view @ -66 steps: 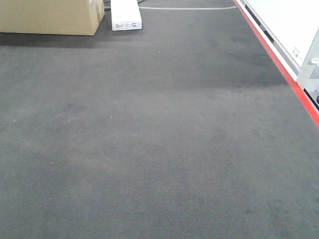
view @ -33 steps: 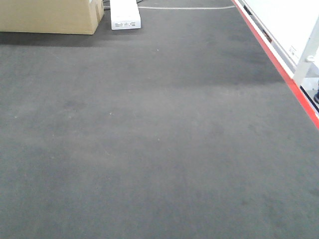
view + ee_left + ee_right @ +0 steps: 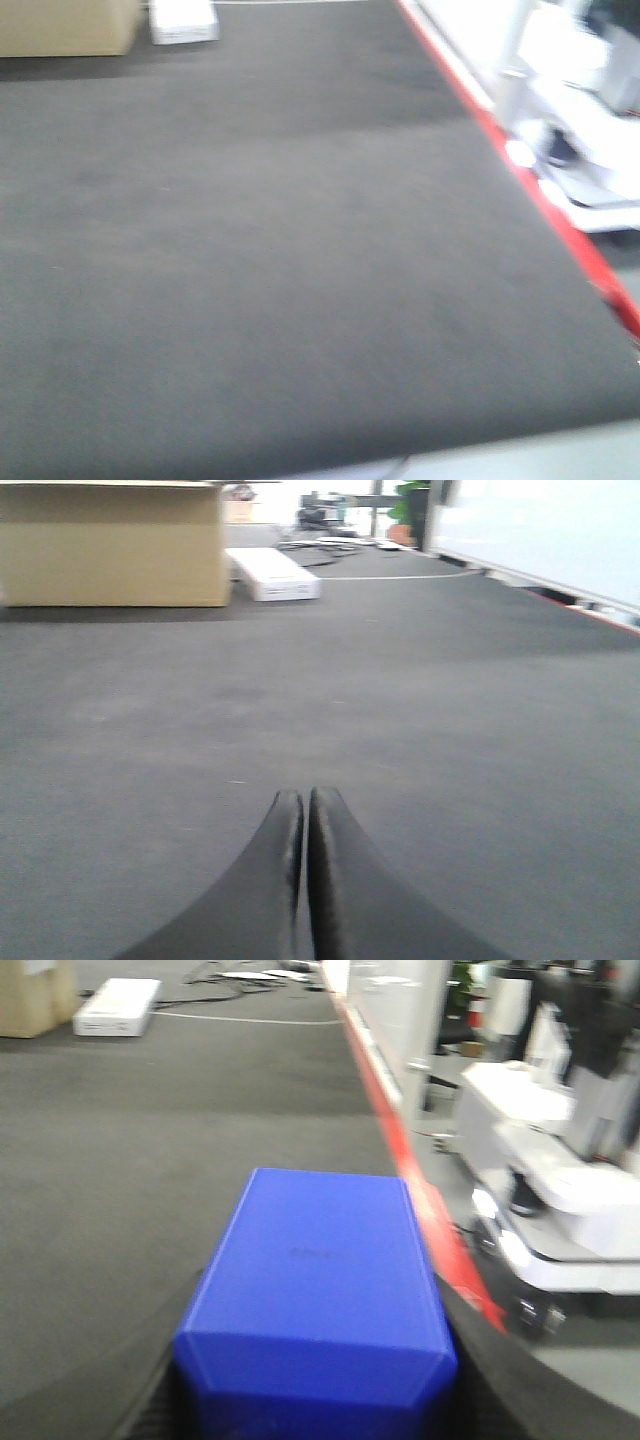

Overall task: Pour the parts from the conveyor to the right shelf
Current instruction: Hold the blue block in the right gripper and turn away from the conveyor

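In the right wrist view a bright-blue boxy plastic block [image 3: 320, 1260] sits between my right gripper's [image 3: 322, 1370] dark fingers [image 3: 500, 1375], which are shut on its sides. It is held above the dark grey conveyor belt. No stud shows on its visible faces. In the left wrist view my left gripper [image 3: 303, 802] is shut and empty, its two black fingertips pressed together over the conveyor belt. The right shelf with rollers and blue bins is out of view. Neither gripper shows in the blurred front view.
A cardboard box [image 3: 60, 25] and a flat white box [image 3: 183, 22] lie on the conveyor belt far ahead at the left. A red conveyor rail [image 3: 540, 200] runs along the right. White equipment on a wheeled base [image 3: 590, 130] stands beyond it, also in the right wrist view [image 3: 560, 1190].
The front view has swung to the right. The cardboard box and white box slid left, and the red rail and white equipment came further into frame. The picture is now blurred.
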You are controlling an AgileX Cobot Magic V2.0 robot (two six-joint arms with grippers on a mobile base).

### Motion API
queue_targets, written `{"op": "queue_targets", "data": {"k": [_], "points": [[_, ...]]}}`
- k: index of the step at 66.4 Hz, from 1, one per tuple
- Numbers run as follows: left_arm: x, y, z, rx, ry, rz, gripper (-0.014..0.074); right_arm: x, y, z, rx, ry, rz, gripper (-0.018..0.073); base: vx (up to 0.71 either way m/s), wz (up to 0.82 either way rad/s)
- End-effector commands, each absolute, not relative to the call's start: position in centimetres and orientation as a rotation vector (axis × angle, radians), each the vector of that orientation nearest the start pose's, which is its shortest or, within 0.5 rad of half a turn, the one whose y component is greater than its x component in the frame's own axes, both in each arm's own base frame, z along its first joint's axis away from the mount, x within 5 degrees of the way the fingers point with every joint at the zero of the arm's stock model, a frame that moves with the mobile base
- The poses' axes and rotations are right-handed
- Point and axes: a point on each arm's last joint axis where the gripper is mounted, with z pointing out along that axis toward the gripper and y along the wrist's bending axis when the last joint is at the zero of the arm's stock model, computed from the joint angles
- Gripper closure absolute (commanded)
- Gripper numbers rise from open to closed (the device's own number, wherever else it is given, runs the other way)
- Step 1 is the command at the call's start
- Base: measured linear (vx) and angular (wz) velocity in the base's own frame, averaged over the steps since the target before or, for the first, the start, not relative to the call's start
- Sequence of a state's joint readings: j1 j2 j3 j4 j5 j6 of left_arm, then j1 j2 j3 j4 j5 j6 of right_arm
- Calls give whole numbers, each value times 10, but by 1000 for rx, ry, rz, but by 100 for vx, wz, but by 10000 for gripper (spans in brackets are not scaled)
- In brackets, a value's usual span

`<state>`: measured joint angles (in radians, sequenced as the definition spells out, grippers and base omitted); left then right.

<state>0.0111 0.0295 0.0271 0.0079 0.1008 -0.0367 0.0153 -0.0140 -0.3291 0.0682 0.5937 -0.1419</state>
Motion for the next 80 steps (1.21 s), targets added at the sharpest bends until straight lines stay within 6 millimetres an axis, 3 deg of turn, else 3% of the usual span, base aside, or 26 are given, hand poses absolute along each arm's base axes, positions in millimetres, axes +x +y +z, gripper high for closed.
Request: {"op": "queue_targets", "data": {"k": [1,80], "points": [[60,0,206,-40,1558,-31,602,25,3,283,-109,1633,-47,564,-30,-59],[60,0,206,-40,1558,-31,602,25,3,283,-109,1633,-47,564,-37,-58]]}}
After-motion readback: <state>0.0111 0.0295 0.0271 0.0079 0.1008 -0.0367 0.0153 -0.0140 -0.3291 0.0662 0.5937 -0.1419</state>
